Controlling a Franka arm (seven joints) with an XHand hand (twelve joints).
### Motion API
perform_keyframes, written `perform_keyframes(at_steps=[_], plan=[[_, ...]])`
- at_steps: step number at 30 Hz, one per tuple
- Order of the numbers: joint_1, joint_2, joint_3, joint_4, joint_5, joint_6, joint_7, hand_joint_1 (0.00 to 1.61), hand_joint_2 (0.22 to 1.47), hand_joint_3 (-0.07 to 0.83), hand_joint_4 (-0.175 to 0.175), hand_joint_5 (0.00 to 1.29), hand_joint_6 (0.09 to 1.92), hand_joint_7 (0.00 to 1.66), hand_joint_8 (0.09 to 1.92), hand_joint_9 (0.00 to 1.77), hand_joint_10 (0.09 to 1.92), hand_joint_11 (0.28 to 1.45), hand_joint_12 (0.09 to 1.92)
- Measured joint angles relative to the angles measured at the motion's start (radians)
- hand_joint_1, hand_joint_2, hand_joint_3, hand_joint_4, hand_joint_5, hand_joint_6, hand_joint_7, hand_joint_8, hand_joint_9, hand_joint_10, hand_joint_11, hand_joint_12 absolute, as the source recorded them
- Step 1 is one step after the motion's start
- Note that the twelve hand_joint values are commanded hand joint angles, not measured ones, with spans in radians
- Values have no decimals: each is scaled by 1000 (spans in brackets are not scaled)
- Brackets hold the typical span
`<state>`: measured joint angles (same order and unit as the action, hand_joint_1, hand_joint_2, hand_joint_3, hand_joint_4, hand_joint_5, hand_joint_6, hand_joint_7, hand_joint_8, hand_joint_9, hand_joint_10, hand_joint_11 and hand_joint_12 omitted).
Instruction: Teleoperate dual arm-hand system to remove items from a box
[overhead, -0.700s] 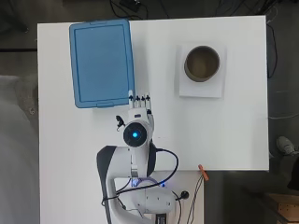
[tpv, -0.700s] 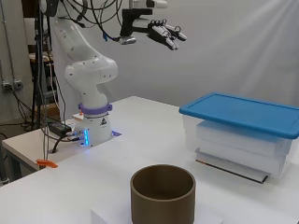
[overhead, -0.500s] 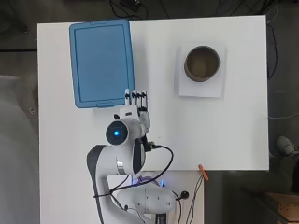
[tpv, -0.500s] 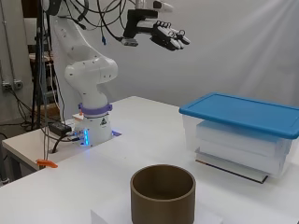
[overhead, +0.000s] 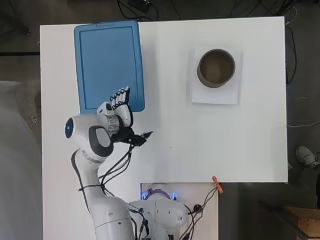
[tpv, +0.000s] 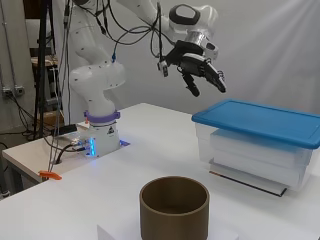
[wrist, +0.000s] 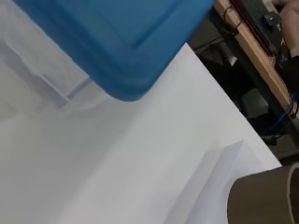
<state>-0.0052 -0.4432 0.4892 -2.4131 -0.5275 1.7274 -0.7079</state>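
Observation:
A clear plastic box (tpv: 250, 150) with a blue lid (overhead: 107, 62) stands at the table's far left in the overhead view; the lid is on and something white shows through the walls. My hand (overhead: 117, 105) hovers over the lid's near corner, well above it, as the side view shows my hand (tpv: 200, 70) with relaxed, slightly bent fingers that hold nothing. The wrist view shows the blue lid (wrist: 126, 42) corner and the clear box (wrist: 42, 70) wall beneath it.
A brown cylindrical cup (overhead: 216, 67) stands on a white sheet (overhead: 216, 97) at the far right, also seen as the cup (tpv: 174, 207) in the side view. An orange clip (overhead: 217, 183) lies at the table's near edge by the arm's base.
The arm has swung left and forward, so the hand moved from above the bare table to above the near corner of the blue lid. The box and cup stayed put.

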Motion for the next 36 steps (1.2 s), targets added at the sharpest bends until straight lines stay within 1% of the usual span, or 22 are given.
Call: perform_keyframes(at_steps=[2,4,7,11,14,16,21,25,29,31,33,36], plan=[[7,11,49,-18,-51,28,46,104,871,-16,82,250,87,336,87,378,87,427,87],[24,-8,65,-68,-71,66,85,73,862,-15,82,252,87,354,87,393,87,404,87],[57,-55,78,-157,-119,123,199,44,865,-6,80,282,87,405,87,425,87,381,87],[90,-111,94,-265,-243,167,367,58,866,-2,82,349,87,468,87,482,87,383,87],[91,-120,93,-284,-292,166,423,61,871,2,71,339,87,475,87,505,87,387,87],[91,-123,76,-280,-273,166,429,71,889,9,63,336,87,474,87,518,87,388,87],[84,-94,38,-255,-205,195,386,107,913,13,49,362,87,484,87,541,87,396,87],[75,-58,33,-250,-205,210,392,129,923,12,39,377,87,499,87,545,87,399,87],[62,-13,39,-224,-214,200,394,141,922,8,31,380,87,495,87,538,87,401,87],[55,17,41,-206,-223,193,397,142,923,6,30,381,87,495,87,538,87,401,87],[51,28,42,-196,-233,186,401,167,931,7,34,406,87,534,87,551,87,418,87],[41,34,30,-188,-267,191,421,219,943,1,50,499,87,616,87,576,87,455,87]])
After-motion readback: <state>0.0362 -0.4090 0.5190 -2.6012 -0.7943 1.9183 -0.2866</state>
